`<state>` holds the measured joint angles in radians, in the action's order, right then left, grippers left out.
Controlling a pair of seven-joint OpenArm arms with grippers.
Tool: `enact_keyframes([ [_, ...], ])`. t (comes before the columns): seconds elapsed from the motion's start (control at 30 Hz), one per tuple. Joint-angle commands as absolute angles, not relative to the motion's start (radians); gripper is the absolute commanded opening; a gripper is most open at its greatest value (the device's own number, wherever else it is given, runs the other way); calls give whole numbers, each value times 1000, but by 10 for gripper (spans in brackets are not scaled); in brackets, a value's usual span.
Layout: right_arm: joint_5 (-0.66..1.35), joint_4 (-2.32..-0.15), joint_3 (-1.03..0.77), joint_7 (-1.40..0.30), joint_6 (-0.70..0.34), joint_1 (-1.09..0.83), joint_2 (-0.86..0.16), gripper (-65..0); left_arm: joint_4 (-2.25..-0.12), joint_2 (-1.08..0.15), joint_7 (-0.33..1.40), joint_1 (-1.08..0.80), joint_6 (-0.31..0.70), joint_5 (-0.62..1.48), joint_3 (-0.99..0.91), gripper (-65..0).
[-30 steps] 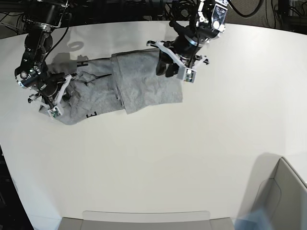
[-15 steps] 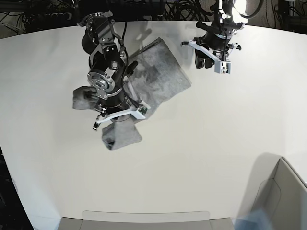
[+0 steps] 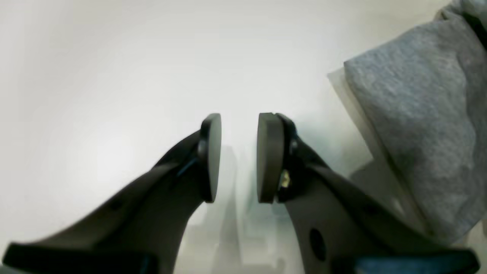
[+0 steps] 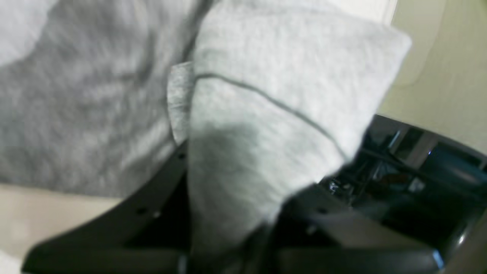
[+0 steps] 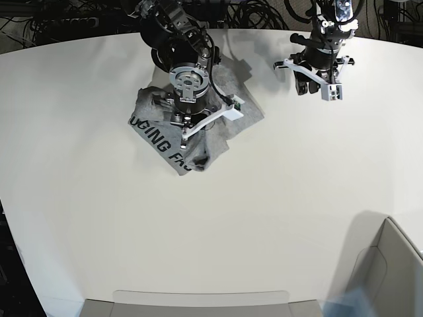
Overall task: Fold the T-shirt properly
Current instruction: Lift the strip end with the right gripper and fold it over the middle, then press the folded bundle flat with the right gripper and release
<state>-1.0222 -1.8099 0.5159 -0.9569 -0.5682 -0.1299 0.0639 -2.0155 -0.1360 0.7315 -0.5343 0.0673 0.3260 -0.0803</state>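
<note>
The shirt (image 5: 173, 129) lies mostly folded beneath the right gripper (image 5: 205, 119), which pinches a fold; the left gripper (image 5: 316, 86), narrowly parted and empty, hovers beside it. Squaring remains.

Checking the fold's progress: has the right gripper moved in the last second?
Yes. The right gripper, clamping the T-shirt, swung from the table's left edge toward its middle.

T-shirt (image 5: 165, 135) on table (image 5: 264, 218), under right claw (image 5: 206, 122); left claw (image 5: 316, 82) slightly apart
</note>
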Motion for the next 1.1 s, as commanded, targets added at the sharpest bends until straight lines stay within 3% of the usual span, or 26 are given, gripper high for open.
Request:
enact_keyframes([
  [0.0, -1029, -1801, 538, -947, -532, -113, 74, -650, -2035, -139, 711, -535, 67, 332, -81, -492],
  [0.17, -1035, -1681, 582, -947, -470, -94, 76, -637, -2035, -139, 711, -535, 67, 332, -81, -492],
  [0.23, -1033, -1676, 599, -947, -463, -97, 76, -539, -2035, -139, 711, -535, 67, 332, -81, -492],
  [0.33, -1033, -1678, 631, -946, -406, -113, 76, -449, -2035, -139, 711, -535, 67, 332, -81, -492],
  [0.83, -1027, -1715, 909, -947, -371, -117, 93, -461, -2034, -139, 711, -530, 67, 331, -91, -492],
  [1.07, -900, -1713, 944, -1038, -371, -114, 90, -458, -2025, -145, 711, -538, -7, 331, -111, -492],
])
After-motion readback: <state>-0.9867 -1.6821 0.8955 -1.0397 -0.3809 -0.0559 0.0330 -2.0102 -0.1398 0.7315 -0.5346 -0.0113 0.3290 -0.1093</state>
